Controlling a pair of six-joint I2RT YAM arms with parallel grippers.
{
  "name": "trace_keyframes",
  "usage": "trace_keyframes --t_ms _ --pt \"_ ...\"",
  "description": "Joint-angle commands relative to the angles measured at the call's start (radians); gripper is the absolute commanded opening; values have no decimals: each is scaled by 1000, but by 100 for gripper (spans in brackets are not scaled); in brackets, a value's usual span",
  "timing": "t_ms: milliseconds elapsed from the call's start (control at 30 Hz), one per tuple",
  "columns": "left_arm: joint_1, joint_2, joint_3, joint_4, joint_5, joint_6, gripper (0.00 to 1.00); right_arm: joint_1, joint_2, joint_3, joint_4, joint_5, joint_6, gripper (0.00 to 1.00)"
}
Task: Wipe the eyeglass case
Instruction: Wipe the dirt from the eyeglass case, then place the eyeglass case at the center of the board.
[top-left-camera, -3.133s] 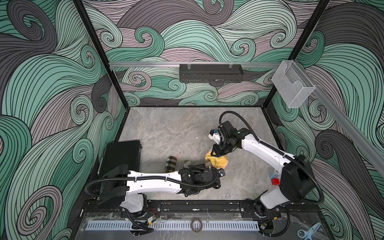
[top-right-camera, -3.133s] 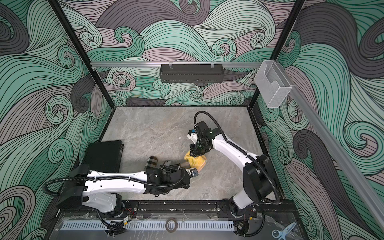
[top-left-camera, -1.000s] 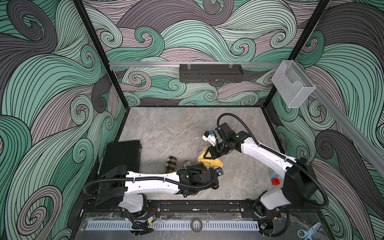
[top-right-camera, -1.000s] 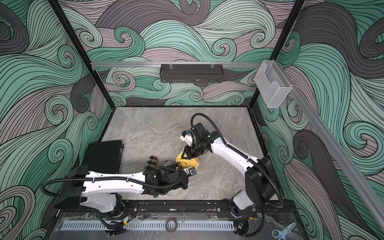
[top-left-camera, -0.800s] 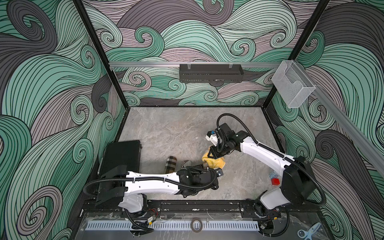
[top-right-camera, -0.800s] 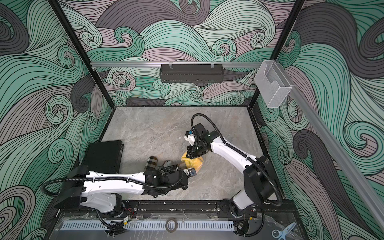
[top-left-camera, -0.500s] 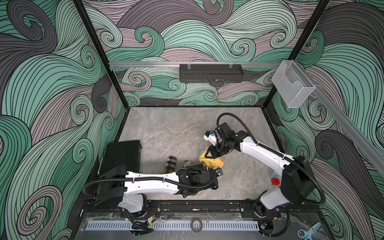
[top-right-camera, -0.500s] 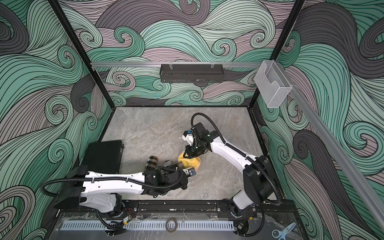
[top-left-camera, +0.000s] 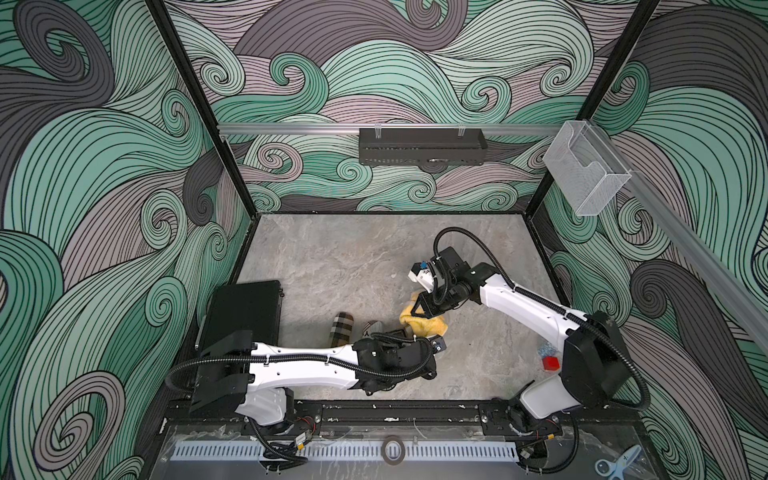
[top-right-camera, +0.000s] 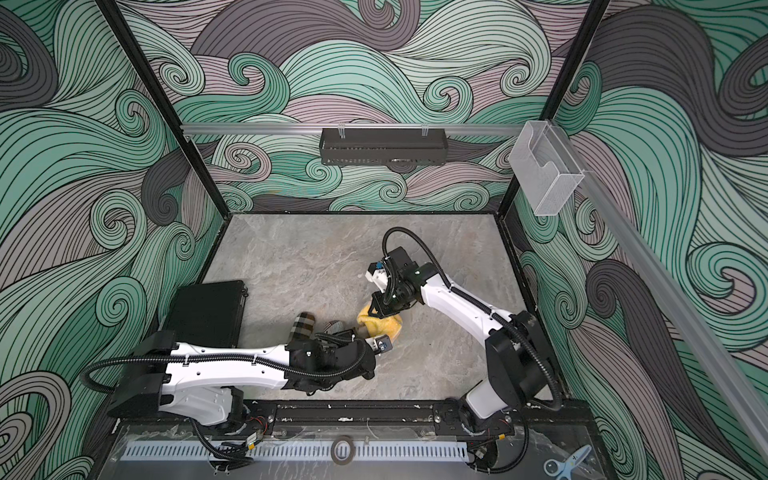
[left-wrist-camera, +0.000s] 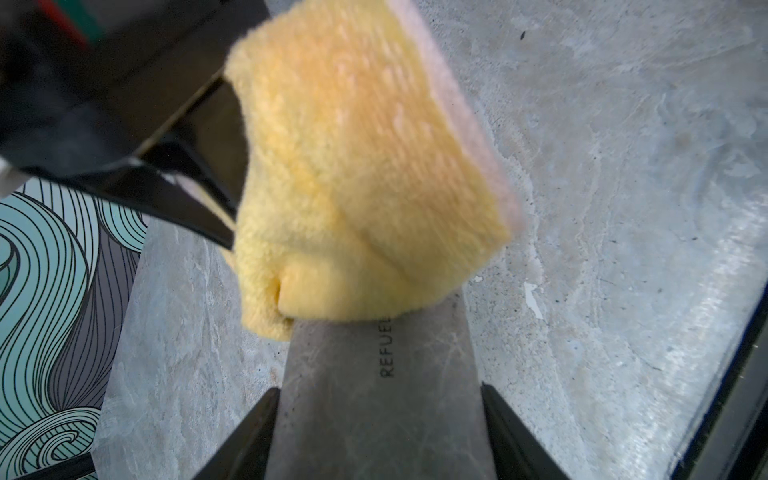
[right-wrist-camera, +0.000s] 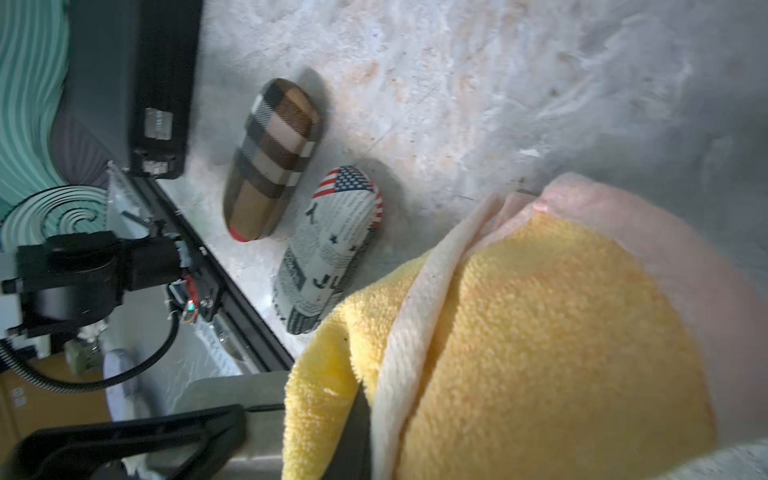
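In the left wrist view, my left gripper (left-wrist-camera: 379, 388) is shut on a grey eyeglass case (left-wrist-camera: 374, 419) marked REFUEL, one finger on each long side. A folded yellow cloth (left-wrist-camera: 357, 166) rests on the case's far end. My right gripper (right-wrist-camera: 361, 399) is shut on that cloth (right-wrist-camera: 540, 332), with one dark finger buried in its folds. In both top views the cloth (top-left-camera: 424, 325) (top-right-camera: 380, 326) sits under the right gripper (top-left-camera: 419, 309) (top-right-camera: 376, 309), just beyond the left wrist (top-left-camera: 395, 357). The arm and cloth almost hide the case there.
A plaid case (top-left-camera: 341, 328) (right-wrist-camera: 270, 162) and a flag-and-newsprint case (top-left-camera: 371, 327) (right-wrist-camera: 332, 249) lie left of the cloth. A black box (top-left-camera: 245, 316) sits at the left wall. A red cube (top-left-camera: 550, 363) lies by the right arm's base.
The right gripper has slid the cloth slightly left, right and left again over the case's end. The left arm and the case have stayed put.
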Motion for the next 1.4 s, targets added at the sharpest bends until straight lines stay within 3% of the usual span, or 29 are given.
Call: trace_keyframes --t_ms 0,300,600,867,1367 --pt "0 -46 4 59 -116 -61 51 -44 -16 -64 -104 178 29 0" --pt "15 -60 -7 79 -139 -134 52 -138 -308 -174 -60 327 162 0" --pt "146 82 136 45 -145 -388 51 -140 -699 -331 -11 361 243 0" --pt "307 230 268 17 -115 -676 49 -142 -760 -411 35 356 273 0" --pt "440 391 272 137 81 -854 50 -143 -726 -410 42 373 258 0"
